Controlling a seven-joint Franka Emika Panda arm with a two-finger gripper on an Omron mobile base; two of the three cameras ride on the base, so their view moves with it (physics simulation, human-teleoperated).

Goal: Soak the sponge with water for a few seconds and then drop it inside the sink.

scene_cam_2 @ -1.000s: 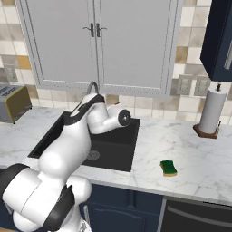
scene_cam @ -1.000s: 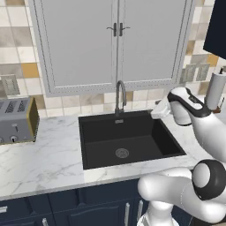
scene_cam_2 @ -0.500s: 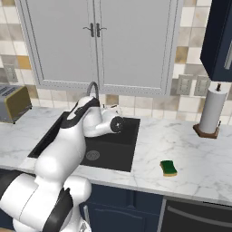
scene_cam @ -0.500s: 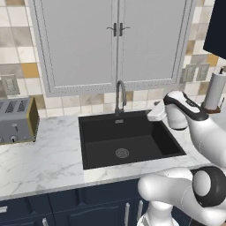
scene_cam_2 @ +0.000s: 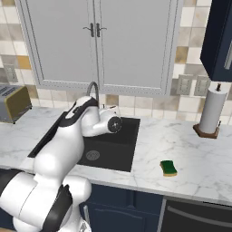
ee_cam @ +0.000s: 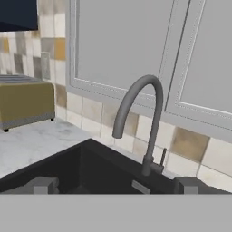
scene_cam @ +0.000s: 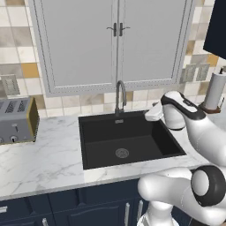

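The gripper (ee_cam: 113, 186) is empty and its jaws stand wide apart: in the hand view the two dark fingertips (ee_cam: 43, 185) rise near the lower left and lower right of the frame with nothing between them. The hand looks toward the faucet (ee_cam: 142, 120), which stands at frame centre behind the sink (ee_cam: 77, 170). No water shows at the spout.

The sponge (scene_cam_2: 169, 167) lies flat on the white marble counter (scene_cam_2: 190, 158), in the lower centre-right of the right base view. It sits near the front edge of the counter, well apart from the sink (scene_cam_2: 124, 149) and roughly between the sink and the paper towel roll (scene_cam_2: 211, 111) at the upper right.

Governing relation: in the right base view the hand hangs over the right part of the sink, just left of frame centre, and the sponge lies to its lower right, across the sink rim and out on open counter. The hand faces the back wall, so the sponge is off to its side, not in front of it. By judgement, the next move keeps the hand by the faucet, edging left.

The sponge's long axis appears to run roughly front to back with a slight slant; the jaws would best close across its shorter width. Its green layer faces up.
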